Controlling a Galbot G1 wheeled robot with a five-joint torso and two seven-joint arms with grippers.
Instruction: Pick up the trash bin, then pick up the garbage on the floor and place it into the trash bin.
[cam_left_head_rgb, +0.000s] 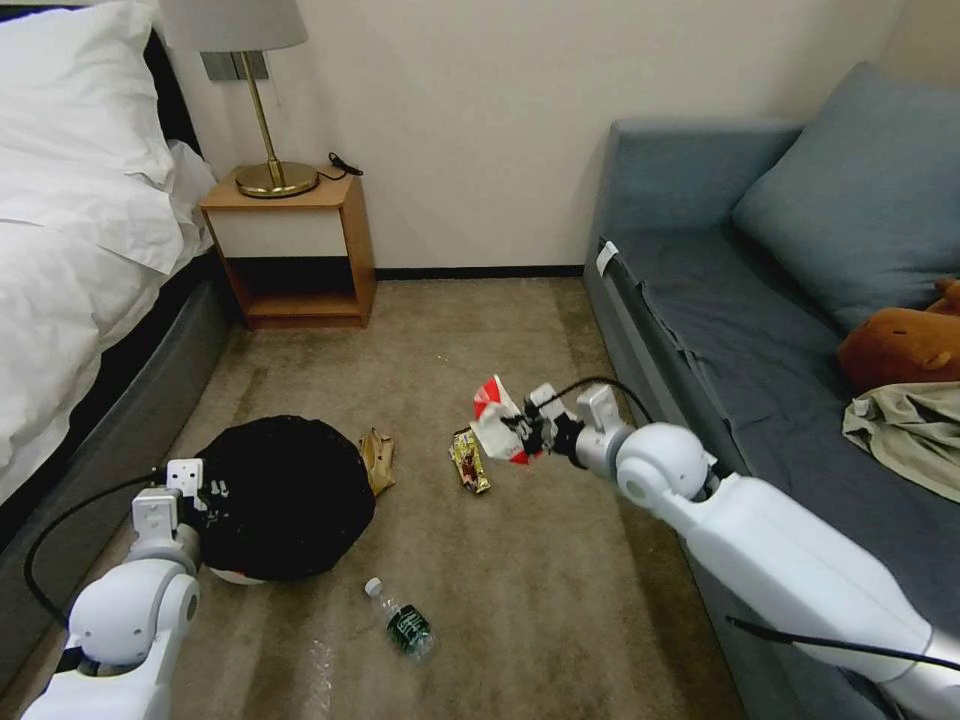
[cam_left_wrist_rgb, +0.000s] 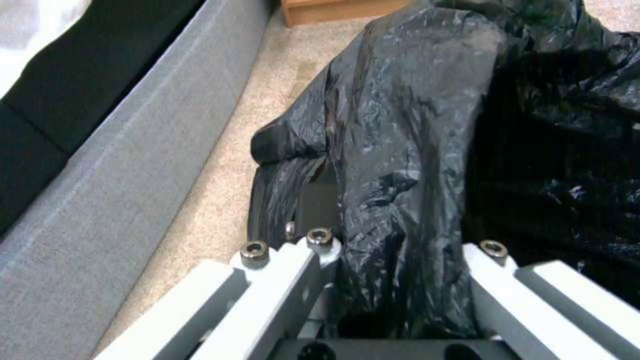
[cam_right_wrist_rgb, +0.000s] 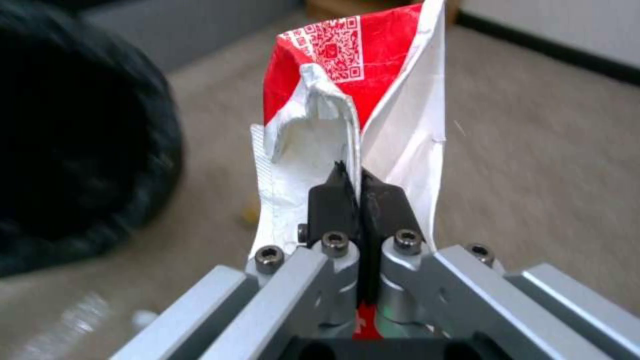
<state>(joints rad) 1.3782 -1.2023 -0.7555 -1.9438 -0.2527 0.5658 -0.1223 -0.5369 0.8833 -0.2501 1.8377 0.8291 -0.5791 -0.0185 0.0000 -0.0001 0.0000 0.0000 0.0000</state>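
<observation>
Left gripper (cam_left_head_rgb: 207, 489) clamped on trash bin (cam_left_head_rgb: 285, 497) rim beside bed (cam_left_head_rgb: 90, 300), right gripper (cam_left_head_rgb: 524, 432) pinching red-and-white packet (cam_left_head_rgb: 495, 418) shut above open carpet (cam_left_head_rgb: 560, 590), bottle (cam_left_head_rgb: 404, 620), wrapper (cam_left_head_rgb: 469, 460), paper bag (cam_left_head_rgb: 377, 458) between, sofa (cam_left_head_rgb: 700, 330) edging right.

The trash bin (cam_left_head_rgb: 285, 500) — white, under a glossy crinkled black bag; the packet (cam_left_head_rgb: 497, 420) red and white, with a printed QR square; the wrapper (cam_left_head_rgb: 469, 461) gold-yellow; the bottle (cam_left_head_rgb: 403, 620) clear, green-labelled; the carpet (cam_left_head_rgb: 540, 600) mottled beige.

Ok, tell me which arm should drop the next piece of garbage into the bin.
Right. The right gripper is shut on the red-and-white packet, held above the carpet beside the trash bin. The left gripper is clamped on the bin's bag-covered rim.
</observation>
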